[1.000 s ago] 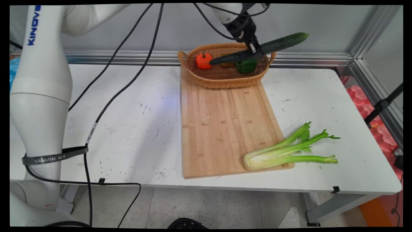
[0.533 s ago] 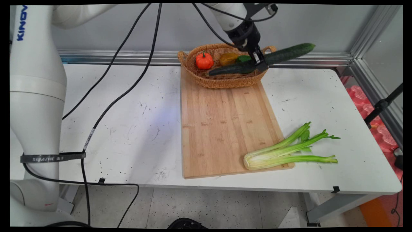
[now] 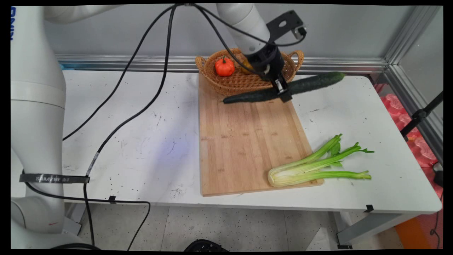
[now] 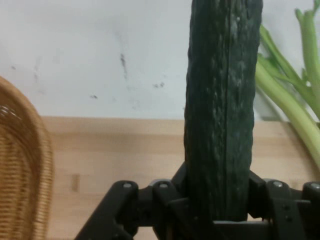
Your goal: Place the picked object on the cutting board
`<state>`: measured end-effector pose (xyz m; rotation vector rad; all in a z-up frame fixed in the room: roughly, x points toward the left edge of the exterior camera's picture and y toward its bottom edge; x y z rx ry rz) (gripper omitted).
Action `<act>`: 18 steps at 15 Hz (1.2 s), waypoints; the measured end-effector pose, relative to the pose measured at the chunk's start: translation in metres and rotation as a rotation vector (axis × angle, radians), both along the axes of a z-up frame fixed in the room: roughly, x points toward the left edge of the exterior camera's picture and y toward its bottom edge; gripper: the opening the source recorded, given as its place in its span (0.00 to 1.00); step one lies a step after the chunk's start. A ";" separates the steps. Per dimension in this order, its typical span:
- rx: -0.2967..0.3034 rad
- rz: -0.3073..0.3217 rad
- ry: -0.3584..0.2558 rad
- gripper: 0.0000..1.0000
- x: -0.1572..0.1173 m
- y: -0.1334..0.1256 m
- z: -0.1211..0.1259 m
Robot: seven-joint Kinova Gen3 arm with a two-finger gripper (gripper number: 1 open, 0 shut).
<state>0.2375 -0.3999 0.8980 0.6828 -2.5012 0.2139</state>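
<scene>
A long dark green cucumber [image 3: 311, 82] hangs nearly level in the air over the far end of the wooden cutting board [image 3: 244, 141], just in front of the wicker basket [image 3: 244, 83]. My gripper [image 3: 283, 92] is shut on the cucumber near its middle. In the hand view the cucumber [image 4: 222, 100] runs straight up from between the black linkage, with the board [image 4: 125, 160] below it and the basket's rim [image 4: 25, 165] at the left. An orange mini pumpkin [image 3: 224, 67] lies in the basket; the arm hides most of the basket's other contents.
A bunch of celery [image 3: 318, 164] lies across the board's near right corner, stalks pointing right; its stalks [image 4: 290, 100] also show in the hand view. Black cables [image 3: 141, 88] hang over the table's left half. An aluminium rail runs along the back wall.
The gripper has carried the cucumber toward the near side, from above the basket to over the board's far end. The cucumber now hangs more level.
</scene>
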 end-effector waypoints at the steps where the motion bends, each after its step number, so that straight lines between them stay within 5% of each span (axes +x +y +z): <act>1: 0.007 0.003 -0.002 0.00 -0.002 0.006 -0.004; 18: 0.130 0.073 -0.011 0.00 -0.012 0.072 -0.075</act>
